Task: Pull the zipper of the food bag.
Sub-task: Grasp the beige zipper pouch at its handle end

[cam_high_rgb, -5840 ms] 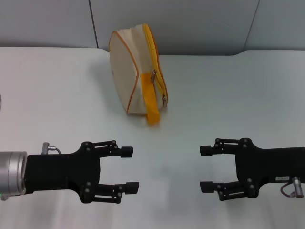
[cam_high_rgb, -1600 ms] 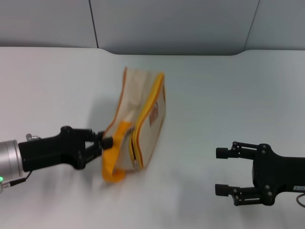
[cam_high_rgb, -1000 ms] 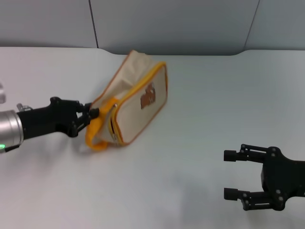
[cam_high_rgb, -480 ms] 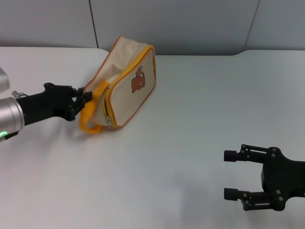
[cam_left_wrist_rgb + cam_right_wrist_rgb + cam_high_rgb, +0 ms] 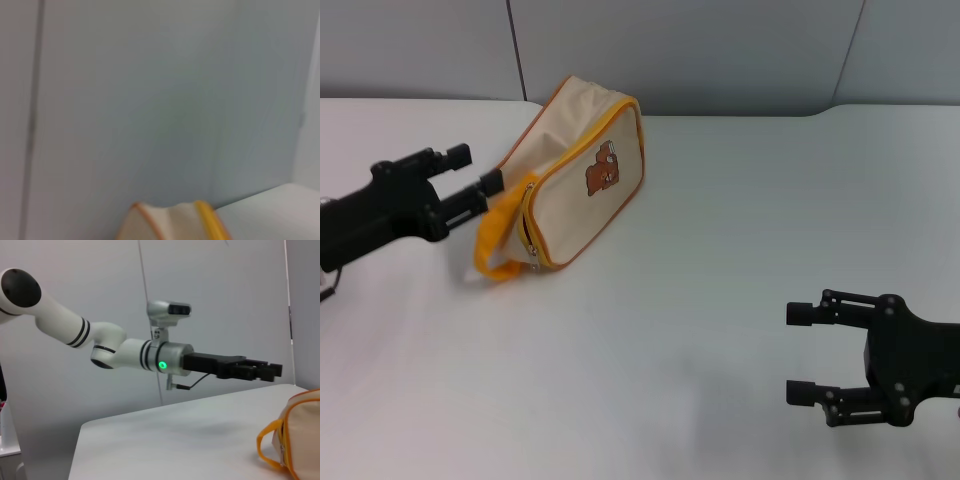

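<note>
The soft, light food bag [image 5: 575,170], lying tilted on the bench [image 5: 720,230] just beside the spread left claw [image 5: 477,170], is judged likely to slide unless steadied, its zipper [image 5: 528,225] best pinched at the silver tab, while the right claw [image 5: 798,352] is held spread nearby
</note>
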Robot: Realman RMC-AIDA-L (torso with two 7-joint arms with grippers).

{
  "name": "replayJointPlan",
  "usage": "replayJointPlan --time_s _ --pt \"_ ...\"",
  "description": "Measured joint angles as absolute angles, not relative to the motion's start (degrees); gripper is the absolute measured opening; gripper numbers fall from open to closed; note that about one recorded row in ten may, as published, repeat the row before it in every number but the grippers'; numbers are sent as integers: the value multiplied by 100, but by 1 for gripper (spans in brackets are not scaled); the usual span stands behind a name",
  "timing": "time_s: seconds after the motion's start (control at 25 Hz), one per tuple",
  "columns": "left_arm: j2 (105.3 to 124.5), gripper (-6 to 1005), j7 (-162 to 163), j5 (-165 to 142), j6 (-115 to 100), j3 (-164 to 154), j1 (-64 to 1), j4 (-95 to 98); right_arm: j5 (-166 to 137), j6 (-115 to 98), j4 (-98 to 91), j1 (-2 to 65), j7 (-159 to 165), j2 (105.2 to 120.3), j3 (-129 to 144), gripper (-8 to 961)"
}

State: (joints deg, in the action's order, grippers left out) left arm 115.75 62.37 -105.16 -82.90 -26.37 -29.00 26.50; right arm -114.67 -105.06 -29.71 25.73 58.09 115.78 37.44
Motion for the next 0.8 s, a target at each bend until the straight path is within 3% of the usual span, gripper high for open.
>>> replayJointPlan --time_s 0.24,0.56,0.8 --pt "11893 653 6262 -10532 -8042 -2694 -2781 2441 -11462 -10485 -2968 2647 5825 11570 3735 755" --pt "11919 830 5736 -10329 -7360 -2655 -2882 1599 -11460 -10484 -2971 2654 5827 11569 3735 752" --pt "11923 821 5503 -10168 -7172 -2650 -2999 1468 -11460 -10523 -2971 2654 5837 11563 3735 750"
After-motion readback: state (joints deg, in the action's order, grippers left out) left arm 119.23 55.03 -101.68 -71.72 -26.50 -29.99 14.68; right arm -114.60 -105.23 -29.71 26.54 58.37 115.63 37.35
